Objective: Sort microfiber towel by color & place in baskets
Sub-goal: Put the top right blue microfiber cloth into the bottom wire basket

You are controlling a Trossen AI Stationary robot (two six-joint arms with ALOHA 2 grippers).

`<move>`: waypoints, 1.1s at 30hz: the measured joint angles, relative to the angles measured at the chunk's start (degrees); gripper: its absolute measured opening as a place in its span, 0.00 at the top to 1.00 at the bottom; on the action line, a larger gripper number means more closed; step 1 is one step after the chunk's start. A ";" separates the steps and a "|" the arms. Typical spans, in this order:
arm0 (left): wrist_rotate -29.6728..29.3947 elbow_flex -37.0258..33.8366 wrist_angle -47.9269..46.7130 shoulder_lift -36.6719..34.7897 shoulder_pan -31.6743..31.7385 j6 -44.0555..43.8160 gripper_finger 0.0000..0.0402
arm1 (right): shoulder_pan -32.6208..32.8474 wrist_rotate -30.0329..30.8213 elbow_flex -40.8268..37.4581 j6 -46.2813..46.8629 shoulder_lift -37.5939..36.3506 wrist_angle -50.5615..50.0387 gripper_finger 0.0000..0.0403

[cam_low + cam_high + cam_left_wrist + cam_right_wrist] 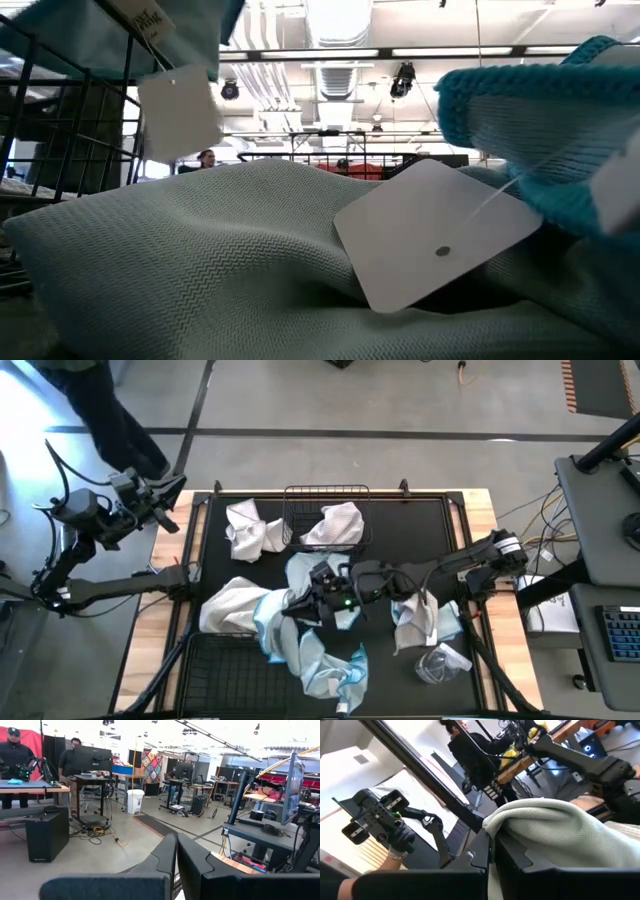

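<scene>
Several microfiber towels lie on the black mat: a white one (250,530), a white and light blue heap (240,610), a light blue one (330,670), and a mixed pair (420,620). Another white towel (338,523) lies in the far wire basket (300,500). The near basket (225,675) sits at the table's near edge. My right gripper (318,592) reaches over the middle heap and is shut on a pale towel (545,820). My left gripper (150,500) is shut and hangs off the table's left side. The low view is filled by a pale towel (200,270) with paper tags. My right gripper pinches a bunched fold of the pale towel (492,827) between its two fingers (470,857). The cloth humps up over the fingertips and drapes to one side. Several layers seem caught. The rest of the towel joins the heap on the mat.
A crumpled clear plastic wrapper (440,665) lies near the table's right near corner. A person stands beyond the far left corner (110,410). Bare mat shows at the far right (420,530). People and desks fill the room behind.
</scene>
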 joint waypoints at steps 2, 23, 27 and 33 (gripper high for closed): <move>0.00 0.00 -0.01 0.00 0.00 0.10 1.00 | 0.43 -1.94 2.13 0.00 1.61 0.29 0.97; -0.02 0.00 -0.06 0.00 0.01 0.17 1.00 | 3.35 -8.32 41.29 -5.50 22.96 -29.81 0.97; -0.02 0.00 -0.10 -0.01 0.02 0.18 1.00 | 3.40 -7.56 47.24 -7.48 24.38 -35.69 0.97; -0.02 0.00 -0.15 -0.10 0.01 0.18 1.00 | 3.37 -6.87 48.62 -8.13 24.88 -40.58 0.97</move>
